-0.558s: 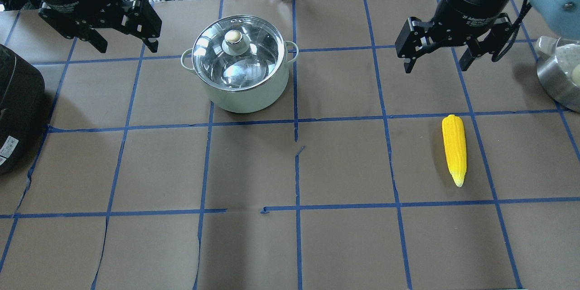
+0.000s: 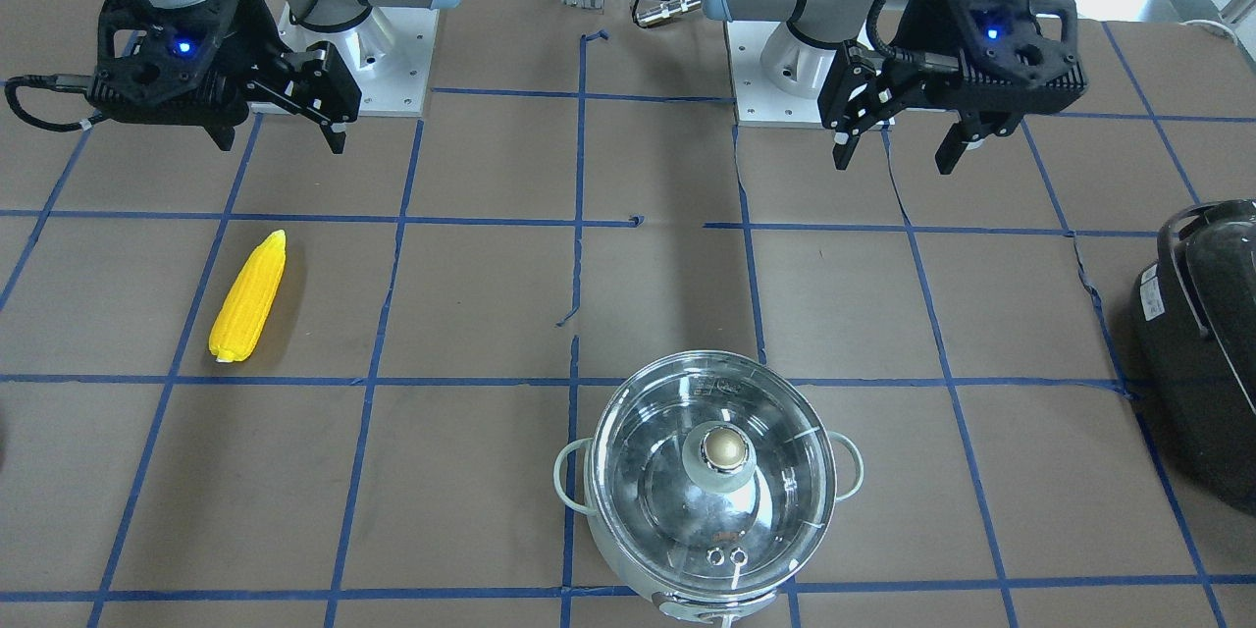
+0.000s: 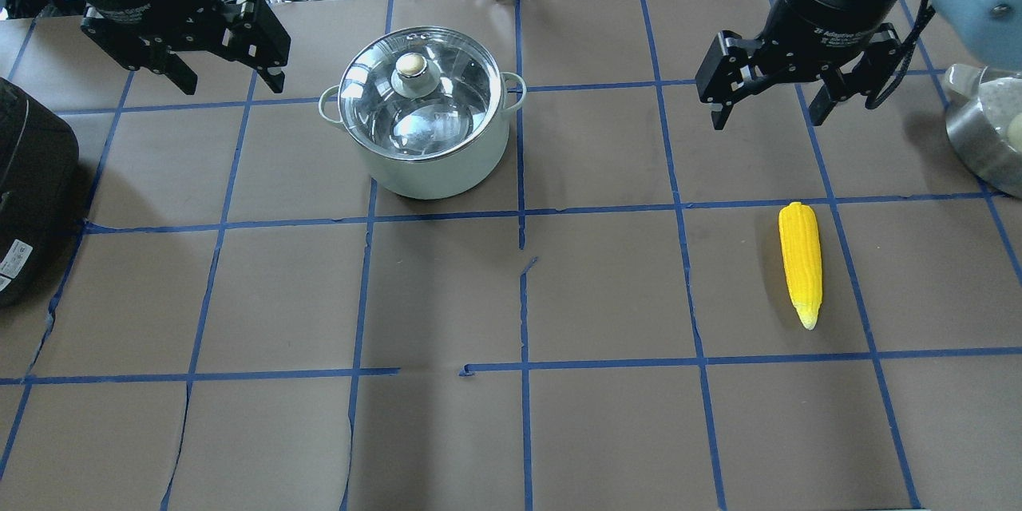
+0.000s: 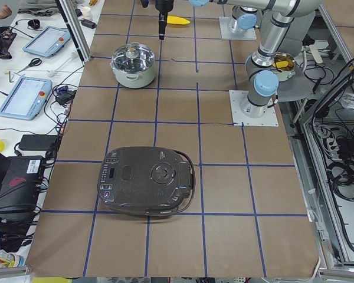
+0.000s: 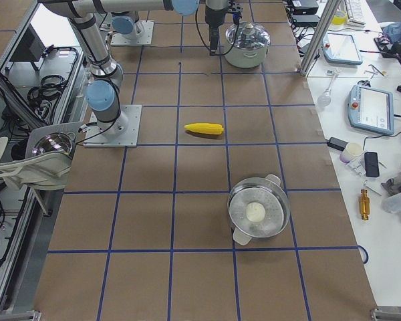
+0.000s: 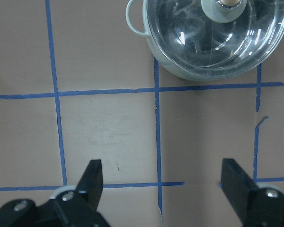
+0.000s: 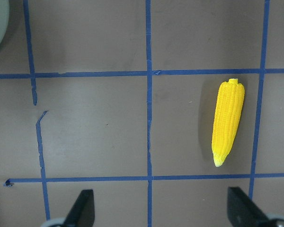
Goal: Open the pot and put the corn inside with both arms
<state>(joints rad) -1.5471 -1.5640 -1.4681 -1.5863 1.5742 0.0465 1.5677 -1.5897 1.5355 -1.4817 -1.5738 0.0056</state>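
We look down on a brown surface (image 3: 607, 287) divided into squares by blue tape. The pot (image 3: 431, 172), pale-walled with a shiny steel rim and two loop handles, stands left of centre toward the far side. Its glass lid (image 3: 455, 108) is closed, with the brass-coloured knob (image 3: 412, 64) on top. The corn (image 3: 801, 263) lies flat on the right side, well apart from the pot and touching nothing else. The left gripper (image 3: 233, 86) hangs in the air clear of the pot, its fingers spread wide and empty. The right gripper (image 3: 766, 121) hovers clear of the corn, fingers also wide apart and empty. A black cooking appliance (image 3: 32, 176) sits at the far left, and a second steel pot (image 3: 970, 144) at the far right.
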